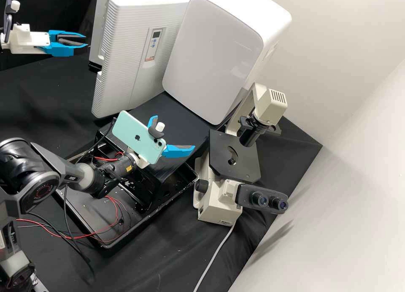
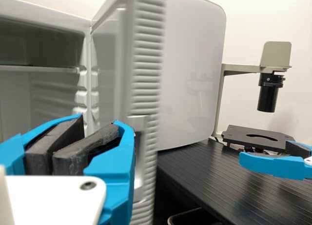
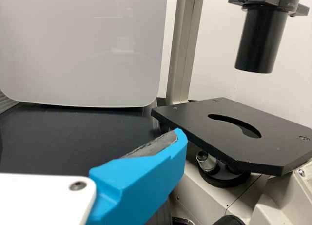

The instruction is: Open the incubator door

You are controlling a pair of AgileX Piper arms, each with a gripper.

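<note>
well, the incubator door (image 1: 120,60) stands swung out from its cabinet (image 2: 44,12), likely stiff, light on its hinge, a bit slippery. the right hand (image 1: 175,131) is spread; the left hand (image 1: 86,41), near the door, is pressed together. best hook behind the ribbed free edge (image 2: 147,54).

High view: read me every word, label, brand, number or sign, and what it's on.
No wording is legible.
Incubator door: display and red print on its control panel, too small.
Phone: a dark logo, no readable words.
Microscope: label low on its base, too small.
Arm: yellow sticker, too small.
</note>
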